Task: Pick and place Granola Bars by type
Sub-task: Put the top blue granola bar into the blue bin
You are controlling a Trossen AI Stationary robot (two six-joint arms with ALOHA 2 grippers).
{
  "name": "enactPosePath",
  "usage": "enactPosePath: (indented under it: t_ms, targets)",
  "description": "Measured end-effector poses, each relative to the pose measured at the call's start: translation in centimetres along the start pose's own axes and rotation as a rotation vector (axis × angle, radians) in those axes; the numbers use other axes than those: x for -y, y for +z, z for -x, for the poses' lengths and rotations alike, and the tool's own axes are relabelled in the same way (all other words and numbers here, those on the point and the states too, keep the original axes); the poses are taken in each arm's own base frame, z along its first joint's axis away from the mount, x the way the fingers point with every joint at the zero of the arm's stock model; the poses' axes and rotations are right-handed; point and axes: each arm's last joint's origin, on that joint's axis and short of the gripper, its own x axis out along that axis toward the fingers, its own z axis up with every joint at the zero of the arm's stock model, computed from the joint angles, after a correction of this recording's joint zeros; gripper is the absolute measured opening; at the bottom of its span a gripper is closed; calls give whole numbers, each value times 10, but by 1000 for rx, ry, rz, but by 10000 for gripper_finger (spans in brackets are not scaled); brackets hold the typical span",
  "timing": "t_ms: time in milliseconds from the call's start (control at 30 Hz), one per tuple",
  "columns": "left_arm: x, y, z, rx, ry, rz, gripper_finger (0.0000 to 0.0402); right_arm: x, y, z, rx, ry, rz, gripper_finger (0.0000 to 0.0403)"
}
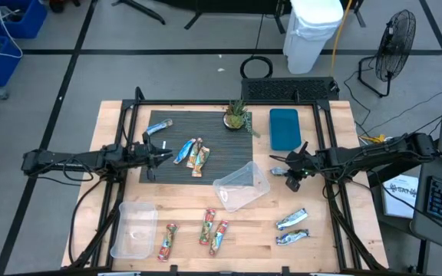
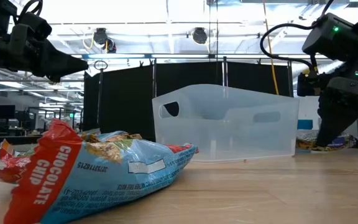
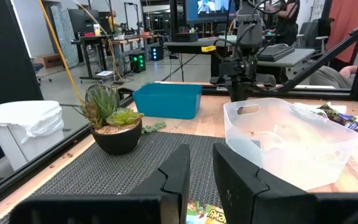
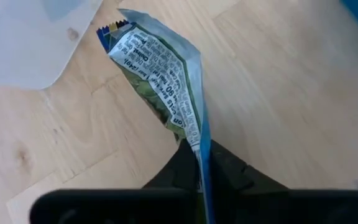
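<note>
Granola bars lie scattered. Four lie on the black mat (image 1: pixel 198 123), one alone and three together (image 1: pixel 194 157). Three lie at the near edge (image 1: pixel 208 228), two at the near right (image 1: pixel 291 228), and one fills the low view's foreground (image 2: pixel 98 168). My right gripper (image 4: pixel 201 155) (image 1: pixel 291 176) is shut on a silvery-blue bar (image 4: pixel 157 74) right of the clear bin (image 1: pixel 242 186). My left gripper (image 3: pixel 201 180) (image 1: pixel 159 157) hovers level over the mat, its fingers a little apart and holding nothing. My right gripper pinches the silvery-blue bar by the thin sealed edge of its wrapper (image 4: pixel 199 138) between its two fingers. It comes slanting down from the table's right side. The bar reaches away from the fingers toward the clear bin's corner; whether its far end (image 4: pixel 114 28) rests on the wood I cannot tell.
A potted plant (image 1: pixel 238 115) stands at the mat's far edge, with a blue box (image 1: pixel 285 128) to its right. A second clear bin (image 1: pixel 134 228) sits at the near left. Black frame rails (image 1: pixel 328 153) run along the table's sides.
</note>
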Motion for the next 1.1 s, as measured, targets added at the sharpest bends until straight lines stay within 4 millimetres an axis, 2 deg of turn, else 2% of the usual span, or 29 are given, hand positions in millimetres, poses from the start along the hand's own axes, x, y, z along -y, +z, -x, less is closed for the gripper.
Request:
enactPosePath:
  t_ms: [667,867,1100]
  targets:
    - [0,0,0,0,0,0,76,0,3,0,49,-40,72,9]
    - [0,0,0,0,0,0,76,0,7,1,121,-87,112,10]
    - [0,0,0,0,1,0,76,-6,17,3,224,-37,197,10]
